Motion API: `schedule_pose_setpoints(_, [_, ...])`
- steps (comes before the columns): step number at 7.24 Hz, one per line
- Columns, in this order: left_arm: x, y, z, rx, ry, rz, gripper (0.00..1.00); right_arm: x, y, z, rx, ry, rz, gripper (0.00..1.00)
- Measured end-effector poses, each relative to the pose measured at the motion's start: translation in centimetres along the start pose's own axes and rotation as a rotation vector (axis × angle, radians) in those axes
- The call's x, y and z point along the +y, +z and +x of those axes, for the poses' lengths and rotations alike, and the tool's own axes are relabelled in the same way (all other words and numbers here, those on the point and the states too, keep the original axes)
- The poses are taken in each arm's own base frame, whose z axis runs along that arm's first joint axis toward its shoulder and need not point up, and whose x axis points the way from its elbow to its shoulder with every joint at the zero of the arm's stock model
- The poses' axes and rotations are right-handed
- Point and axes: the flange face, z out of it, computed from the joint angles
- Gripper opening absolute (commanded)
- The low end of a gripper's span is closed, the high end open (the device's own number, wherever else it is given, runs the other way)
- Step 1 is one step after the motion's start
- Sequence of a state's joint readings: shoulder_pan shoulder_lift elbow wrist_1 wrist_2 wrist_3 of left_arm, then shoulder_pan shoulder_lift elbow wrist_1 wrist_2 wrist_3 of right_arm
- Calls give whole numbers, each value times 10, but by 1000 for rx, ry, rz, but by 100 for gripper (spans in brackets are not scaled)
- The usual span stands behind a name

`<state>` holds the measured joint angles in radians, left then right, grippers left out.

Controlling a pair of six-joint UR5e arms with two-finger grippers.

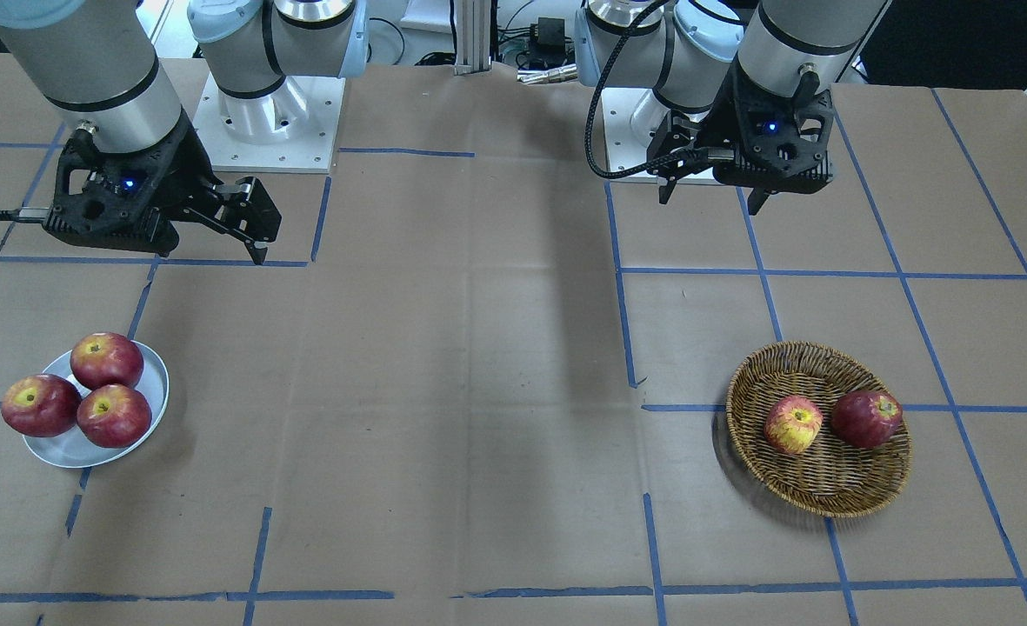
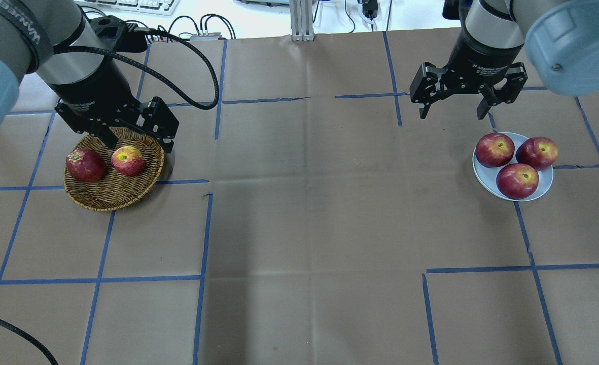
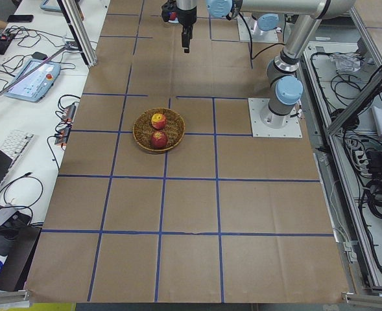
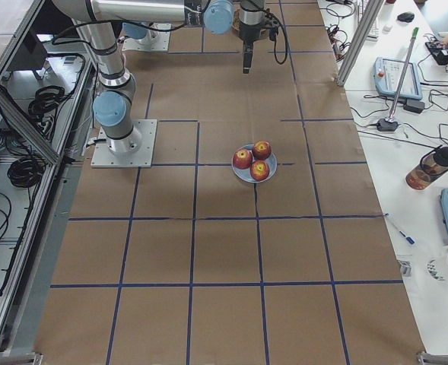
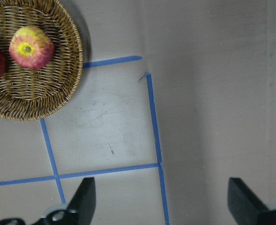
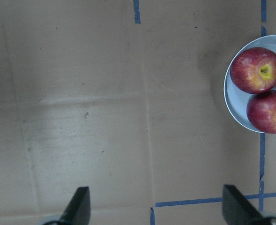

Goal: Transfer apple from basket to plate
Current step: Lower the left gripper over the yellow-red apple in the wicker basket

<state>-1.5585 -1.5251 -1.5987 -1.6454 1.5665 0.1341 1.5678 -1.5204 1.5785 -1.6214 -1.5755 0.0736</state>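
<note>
The yellow-streaked apple [image 1: 793, 424] lies in the wicker basket [image 1: 817, 504] beside a dark red apple [image 1: 866, 418]. It also shows in the overhead view [image 2: 128, 160] and the left wrist view [image 5: 31, 47]. My left gripper [image 2: 138, 142] is open and empty, raised over the paper beside the basket, toward the table's middle. The pale plate [image 2: 482, 177] holds three dark red apples. My right gripper [image 2: 452, 109] is open and empty, raised on the robot's side of the plate [image 1: 70, 452]. In the right wrist view the plate [image 6: 234, 108] is at the right edge.
The table is covered in brown paper with a grid of blue tape lines. The two arm bases [image 1: 270, 122] stand at the robot's edge. A wide stretch of paper lies between basket and plate.
</note>
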Motion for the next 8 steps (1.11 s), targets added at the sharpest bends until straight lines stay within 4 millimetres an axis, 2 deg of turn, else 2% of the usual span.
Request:
schedule_pose_setpoints(4, [5,-7,0,-4,-1,14,99,0,0,0,-1,0,1,100])
schedule_pose_setpoints(8, [5,-1,-1,-1,-3,1,99,1,0,0,-2,0,0,100])
